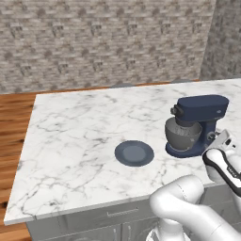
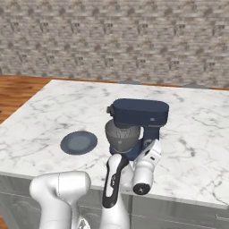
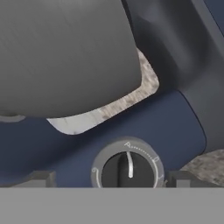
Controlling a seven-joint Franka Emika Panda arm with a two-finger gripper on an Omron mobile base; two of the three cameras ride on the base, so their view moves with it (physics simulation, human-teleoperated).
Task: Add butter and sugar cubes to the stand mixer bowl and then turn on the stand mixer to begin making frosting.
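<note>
A navy-blue stand mixer holds a grey metal bowl. At frame centre, a dark blue-grey round plate sits on white, grey-veined marble. Upper frame: mottled grey-brown brick wall.

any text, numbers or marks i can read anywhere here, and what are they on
No readable words, brands or numbers in any view.
Knob on the stand mixer: a dotted arc with small marks at its ends, too small and blurred to read.
Small pale spot on the side of the mixer head: too small to tell whether it is a logo.
Plate, marble counter, brick wall: no text.
</note>
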